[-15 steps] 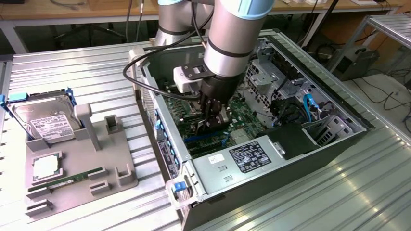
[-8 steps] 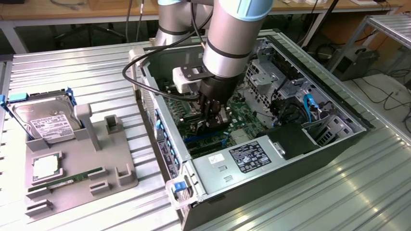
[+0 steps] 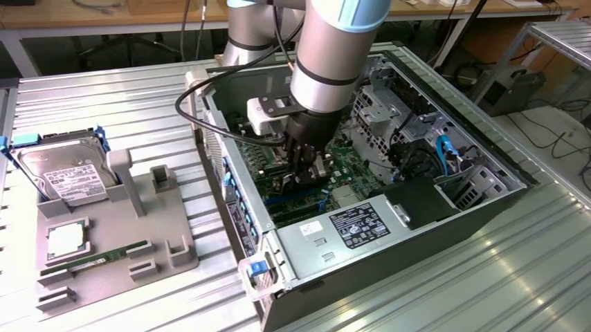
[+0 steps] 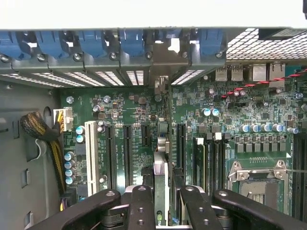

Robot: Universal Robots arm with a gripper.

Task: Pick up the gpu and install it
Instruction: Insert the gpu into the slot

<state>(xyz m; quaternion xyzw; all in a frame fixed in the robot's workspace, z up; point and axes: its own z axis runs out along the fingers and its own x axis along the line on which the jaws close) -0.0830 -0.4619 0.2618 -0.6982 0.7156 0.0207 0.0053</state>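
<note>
1. In the wrist view the black two-fingered tool [image 4: 162,211] points straight down at the green motherboard [image 4: 144,124]. Its fingers [image 4: 140,208] are clamped on the thin dark gpu card [image 4: 162,163], seen edge-on, with its silver metal end bracket [image 4: 163,62] reaching toward the blue slot clips at 12 o'clock.
2. The card stands upright among the long black expansion slots, with the white slot at 9 o'clock of it and the silver CPU socket [image 4: 261,177] at 3 o'clock. Whether its lower edge is seated in a slot is hard to tell, since the fingers cover it.
3. In the exterior view the grey-and-blue robot arm [image 3: 328,55] hangs nearly vertical, wrist down inside the open black computer case [image 3: 369,277], tool [image 3: 303,178] just above the board; the card is mostly hidden there.
4. At 9 o'clock of the case, on the ribbed metal bench [image 3: 517,277], a grey parts holder [image 3: 162,235] carries a silver hard drive with a white label [image 3: 65,169] and a slim green RAM stick [image 3: 93,261].
</note>
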